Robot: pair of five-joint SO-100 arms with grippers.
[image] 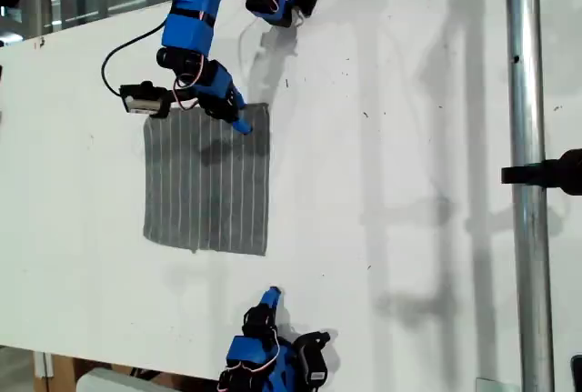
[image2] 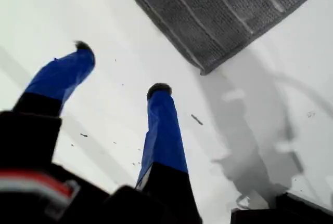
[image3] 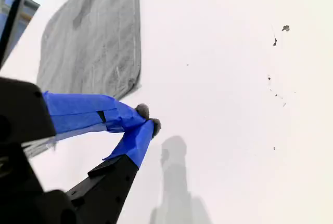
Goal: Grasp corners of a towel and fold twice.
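Observation:
The grey striped towel point(image: 207, 183) lies flat on the white table point(image: 409, 137). In the exterior view the arm at the top carries my second gripper point(image: 242, 125), poised at the towel's upper right corner point(image: 264, 108). Its wrist view shows the gripper point(image3: 147, 119) half open, tips apart beside the towel point(image3: 93, 42) and just off its corner point(image3: 136, 82), with nothing seen between them. My first gripper point(image: 270, 296) is on the arm at the bottom of the exterior view, short of the lower right corner point(image: 265, 252). It stands shut point(image2: 120, 68) over bare table, the corner point(image2: 204, 69) ahead.
A vertical metal pole point(image: 523, 174) with a black clamp point(image: 550, 174) stands at the exterior view's right. A black cable point(image: 116, 54) loops beside the upper arm. The table's front edge runs along the exterior view's bottom left.

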